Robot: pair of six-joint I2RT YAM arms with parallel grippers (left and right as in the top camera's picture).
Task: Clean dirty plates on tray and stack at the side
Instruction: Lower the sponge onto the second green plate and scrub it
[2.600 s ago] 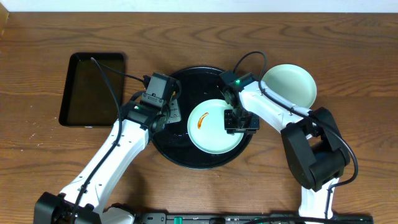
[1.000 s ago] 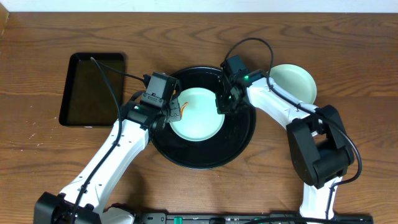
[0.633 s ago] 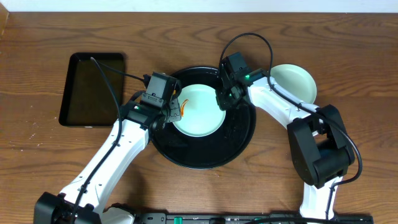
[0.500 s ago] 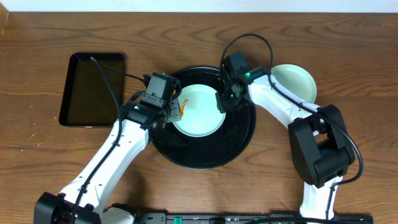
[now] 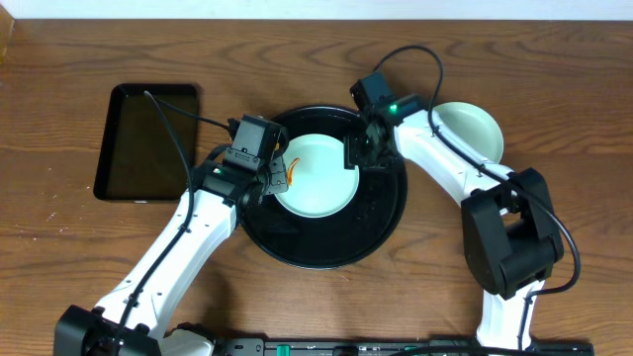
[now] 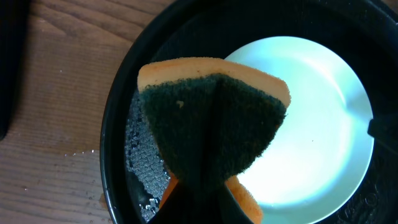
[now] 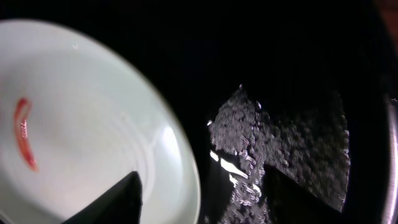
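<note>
Left wrist view first: nearest the lens is the left tool (image 6: 198, 193), clenched on a sponge (image 6: 211, 118) with a dark green scouring face and an orange backing. The sponge is pinched into a fold and hangs over the left part of the round tray (image 6: 115, 130), overlapping the left edge of the smeared plate (image 6: 311, 124). Below it the tray floor carries a wet patch (image 6: 138, 162) of beaded drops. From the right wrist, the right tool (image 7: 200, 183) stands released, its jaws spread wide with the plate's right rim between them. One finger is over the pale mint surface and the other over the wet black floor; whether either touches, I cannot tell. An orange-red smear (image 7: 23, 134) marks the side of the plate away from that tool. From overhead, the plate sits inside the tray, toward its rear, with a tool at each side of it. Farther out, a second plate (image 5: 475, 133), also pale mint, lies on the tabletop (image 5: 79, 257) off the tray's right rear, partly under the right arm (image 5: 445, 173). A rectangular black tray (image 5: 148, 141) lies well off the round tray's left.
</note>
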